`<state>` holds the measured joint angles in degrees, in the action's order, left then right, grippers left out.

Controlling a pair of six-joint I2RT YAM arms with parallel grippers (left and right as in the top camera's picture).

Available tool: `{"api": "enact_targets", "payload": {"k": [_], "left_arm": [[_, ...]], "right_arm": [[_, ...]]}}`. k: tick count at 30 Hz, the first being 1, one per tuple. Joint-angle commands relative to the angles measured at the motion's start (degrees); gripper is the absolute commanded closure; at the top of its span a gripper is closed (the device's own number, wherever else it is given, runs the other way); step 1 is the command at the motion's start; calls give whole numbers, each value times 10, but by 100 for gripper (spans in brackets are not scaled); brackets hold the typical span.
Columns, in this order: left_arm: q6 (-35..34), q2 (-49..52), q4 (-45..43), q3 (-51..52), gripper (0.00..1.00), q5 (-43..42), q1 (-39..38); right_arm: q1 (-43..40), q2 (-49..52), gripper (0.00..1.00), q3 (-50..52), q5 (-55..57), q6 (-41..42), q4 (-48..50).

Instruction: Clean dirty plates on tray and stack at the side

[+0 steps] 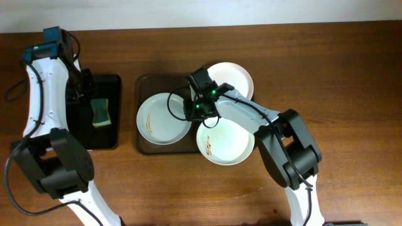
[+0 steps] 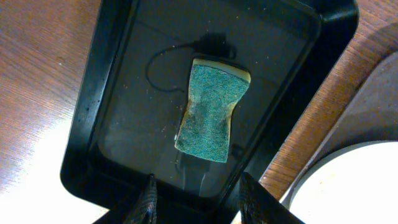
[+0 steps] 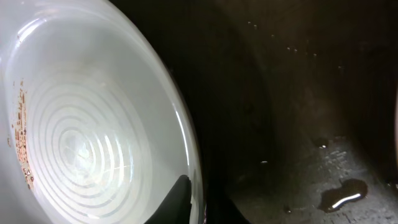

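Observation:
Three white plates show in the overhead view. One (image 1: 160, 120) lies on the brown-grey tray (image 1: 143, 145). One (image 1: 233, 76) lies at the back right and one (image 1: 227, 144) at the front right, both partly off the tray. Orange-brown smears mark the tray plate and the front one. My right gripper (image 1: 191, 108) is shut on the right rim of the tray plate (image 3: 81, 137), with one finger (image 3: 198, 202) inside the rim. My left gripper (image 1: 84, 85) is open and empty (image 2: 199, 200) over the black tray's edge.
A glossy black tray (image 1: 94, 145) at the left holds a green-and-yellow sponge (image 1: 100, 112), which also shows in the left wrist view (image 2: 210, 109) ahead of the fingers. The brown-grey tray's surface (image 3: 298, 112) carries small wet drops and a puddle (image 3: 342, 196). Bare wooden table surrounds both trays.

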<state>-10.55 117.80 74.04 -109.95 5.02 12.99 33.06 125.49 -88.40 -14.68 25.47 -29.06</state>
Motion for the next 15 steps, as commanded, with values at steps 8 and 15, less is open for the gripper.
{"api": "enact_targets", "payload": {"k": [8,15], "left_arm": [[-5,88,-5,12,62,10,0],[1,164,-79,68,70,-17,0]], "right_arm": [[3,16,96,-9,3,5,0],[3,16,96,-9,3,5,2]]}}
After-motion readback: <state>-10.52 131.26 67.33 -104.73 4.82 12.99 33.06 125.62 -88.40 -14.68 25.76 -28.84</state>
